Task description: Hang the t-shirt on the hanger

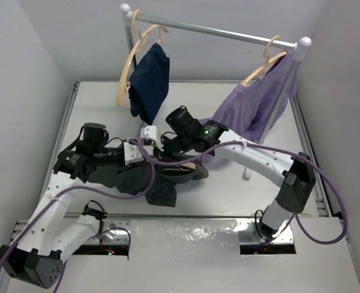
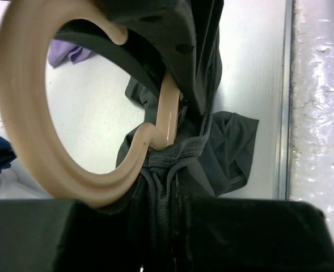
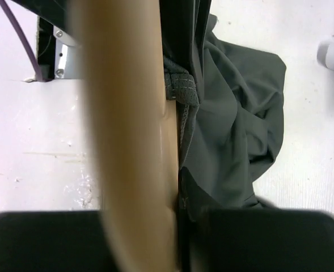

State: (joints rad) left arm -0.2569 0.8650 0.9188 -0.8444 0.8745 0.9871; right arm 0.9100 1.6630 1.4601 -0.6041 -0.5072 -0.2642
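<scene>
The charcoal t-shirt lies crumpled on the table between the two arms. Its collar is bunched up around the neck of the tan hanger, whose hook curls wide at the left of the left wrist view. My left gripper is shut on that bunched collar just below the hanger's neck. My right gripper is shut on t-shirt fabric pressed against the hanger's right side. From above, both grippers meet over the shirt, and only a tan sliver of hanger shows.
At the back stands a rack with a metal rail. A navy garment hangs at its left end and a lilac shirt at its right, each on a tan hanger. The rack's white foot stands just right of the t-shirt.
</scene>
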